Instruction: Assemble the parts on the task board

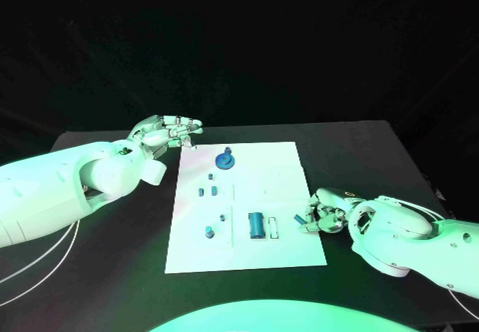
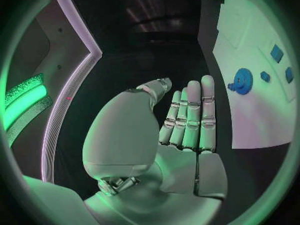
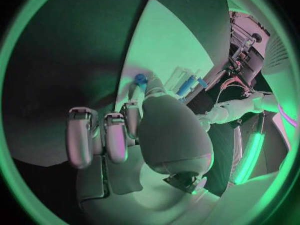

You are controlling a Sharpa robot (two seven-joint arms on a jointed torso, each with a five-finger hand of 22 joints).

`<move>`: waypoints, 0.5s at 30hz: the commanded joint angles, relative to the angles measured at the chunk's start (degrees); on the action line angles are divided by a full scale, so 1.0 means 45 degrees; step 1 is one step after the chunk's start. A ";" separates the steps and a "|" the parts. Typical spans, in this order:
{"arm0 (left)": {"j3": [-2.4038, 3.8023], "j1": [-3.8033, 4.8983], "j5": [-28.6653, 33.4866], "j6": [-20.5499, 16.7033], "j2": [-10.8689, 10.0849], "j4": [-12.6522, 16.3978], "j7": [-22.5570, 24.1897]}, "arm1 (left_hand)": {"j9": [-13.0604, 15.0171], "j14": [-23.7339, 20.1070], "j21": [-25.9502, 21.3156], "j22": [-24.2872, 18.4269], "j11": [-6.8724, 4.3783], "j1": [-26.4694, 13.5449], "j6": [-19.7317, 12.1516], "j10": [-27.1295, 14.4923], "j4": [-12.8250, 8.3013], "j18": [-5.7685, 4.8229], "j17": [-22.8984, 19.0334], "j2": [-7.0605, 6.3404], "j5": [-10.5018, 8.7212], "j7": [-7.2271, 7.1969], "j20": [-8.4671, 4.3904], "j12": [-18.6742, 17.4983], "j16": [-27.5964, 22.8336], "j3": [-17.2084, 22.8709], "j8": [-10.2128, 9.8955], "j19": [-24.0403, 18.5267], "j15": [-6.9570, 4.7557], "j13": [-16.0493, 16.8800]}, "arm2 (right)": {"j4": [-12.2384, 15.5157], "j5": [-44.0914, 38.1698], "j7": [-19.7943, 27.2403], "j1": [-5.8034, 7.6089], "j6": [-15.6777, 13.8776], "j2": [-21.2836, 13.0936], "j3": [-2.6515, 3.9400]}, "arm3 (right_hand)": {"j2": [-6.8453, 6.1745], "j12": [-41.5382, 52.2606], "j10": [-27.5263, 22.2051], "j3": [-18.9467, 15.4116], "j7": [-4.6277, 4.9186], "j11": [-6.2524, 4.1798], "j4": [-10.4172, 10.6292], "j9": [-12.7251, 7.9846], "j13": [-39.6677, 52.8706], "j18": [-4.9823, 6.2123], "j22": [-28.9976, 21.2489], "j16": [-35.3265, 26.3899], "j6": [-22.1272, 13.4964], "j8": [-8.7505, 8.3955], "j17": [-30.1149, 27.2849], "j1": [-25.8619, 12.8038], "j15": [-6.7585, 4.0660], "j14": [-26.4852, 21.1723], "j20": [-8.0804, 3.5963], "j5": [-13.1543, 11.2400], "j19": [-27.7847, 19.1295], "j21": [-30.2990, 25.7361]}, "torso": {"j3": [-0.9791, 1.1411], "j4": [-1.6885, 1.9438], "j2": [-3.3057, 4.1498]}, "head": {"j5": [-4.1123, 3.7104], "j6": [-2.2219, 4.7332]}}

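Blue part (image 1: pixel 300 220) in right hand (image 1: pixel 324 213) fingers

The white task board (image 1: pixel 269 187) lies flat mid-table. A round blue gear-like part (image 1: pixel 226 161) stands near its far edge. Small blue parts (image 1: pixel 208 189) sit along its left side, a blue cylinder (image 1: pixel 257 225) lies toward the near edge, and a blue peg (image 1: pixel 300 220) is held in the right hand at the right edge.

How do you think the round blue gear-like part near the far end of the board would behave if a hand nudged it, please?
The round blue part looks rigid, probably moulded plastic, so it should not flex. It seems small and light, so a nudge may slide it on the smooth white task board. It looks low and flat, so tipping seems unlikely. The left hand hovers open beside it.
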 commanded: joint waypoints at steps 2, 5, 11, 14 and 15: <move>0.0008 0.0006 0.0070 0.0180 0.0013 0.0042 0.0052 | 0.0011 -0.0067 -0.0076 -0.0011 0.0035 -0.0015 -0.0086 -0.0076 0.0069 0.0177 -0.0015 0.0109 0.0013 0.0120 0.0045 0.0065 -0.0006 -0.0029 0.0069 -0.0001 0.0010 -0.0017 | -0.0112 -0.0068 -0.0437 -0.0109 0.0436 0.0051 -0.0087 | 0.0549 -0.0112 0.0036 0.0854 -0.0077 -0.0155 0.0021 -0.3382 -0.1412 -0.0075 0.2942 -0.0009 0.0108 -0.0633 0.2133 0.1343 -0.0132 0.1084 -0.0107 0.0296 0.0872 0.0046 | 0.0013 0.0000 -0.0013 | -0.0016 0.0001; 0.0008 0.0006 0.0070 0.0178 0.0010 0.0047 0.0049 | 0.0011 -0.0067 -0.0076 -0.0011 0.0035 -0.0015 -0.0086 -0.0076 0.0069 0.0177 -0.0015 0.0109 0.0013 0.0120 0.0045 0.0065 -0.0006 -0.0029 0.0069 -0.0001 0.0010 -0.0017 | -0.0088 0.0028 -0.0522 -0.0110 0.0365 0.0076 -0.0087 | 0.0188 -0.0160 0.0034 0.2351 -0.0088 -0.0180 0.0070 -0.3425 -0.1411 -0.0080 0.2948 -0.0003 0.0255 -0.0783 0.2162 0.1665 -0.0131 0.1089 -0.0136 0.0551 0.0877 0.0071 | 0.0010 -0.0003 -0.0012 | -0.0017 0.0012; 0.0008 0.0006 0.0070 0.0173 0.0003 0.0057 0.0047 | 0.0011 -0.0067 -0.0076 -0.0011 0.0035 -0.0015 -0.0086 -0.0076 0.0069 0.0177 -0.0015 0.0109 0.0013 0.0120 0.0045 0.0065 -0.0006 -0.0029 0.0069 -0.0001 0.0010 -0.0017 | 0.0075 0.0613 -0.0558 -0.0110 -0.0010 0.0045 -0.0085 | -0.1871 -0.0174 0.0213 0.8266 -0.0036 -0.0212 -0.0572 -0.2533 -0.1369 -0.0099 0.2972 0.0017 0.0076 -0.0203 0.2245 -0.0075 -0.0137 0.1107 -0.0121 0.1103 0.0904 0.0183 | 0.0010 -0.0007 -0.0012 | -0.0014 -0.0002; 0.0008 0.0006 0.0069 0.0160 -0.0007 0.0059 0.0043 | 0.0011 -0.0067 -0.0076 -0.0011 0.0035 -0.0015 -0.0086 -0.0076 0.0069 0.0177 -0.0015 0.0109 0.0013 0.0120 0.0045 0.0065 -0.0006 -0.0029 0.0069 -0.0001 0.0010 -0.0017 | 0.0273 0.1247 -0.0509 -0.0095 -0.0316 -0.0012 -0.0083 | -0.2135 -0.0133 0.0272 0.9434 -0.0060 -0.0176 -0.1320 -0.2188 -0.1325 -0.0108 0.2984 0.0034 -0.0075 0.0024 0.2296 -0.1031 -0.0142 0.1118 -0.0117 0.1149 0.0918 0.0238 | 0.0011 -0.0003 -0.0005 | 0.0001 -0.0027; 0.0008 0.0006 0.0069 0.0156 -0.0009 0.0060 0.0042 | 0.0011 -0.0067 -0.0076 -0.0011 0.0035 -0.0015 -0.0086 -0.0076 0.0069 0.0177 -0.0015 0.0109 0.0013 0.0120 0.0045 0.0065 -0.0006 -0.0029 0.0069 -0.0001 0.0010 -0.0017 | 0.0356 0.1491 -0.0483 -0.0079 -0.0427 -0.0032 -0.0081 | -0.2112 -0.0122 0.0292 0.9787 -0.0079 -0.0171 -0.1575 -0.2080 -0.1311 -0.0112 0.2990 0.0039 -0.0101 0.0091 0.2311 -0.1422 -0.0142 0.1121 -0.0122 0.1193 0.0926 0.0265 | 0.0009 -0.0002 -0.0007 | 0.0004 -0.0032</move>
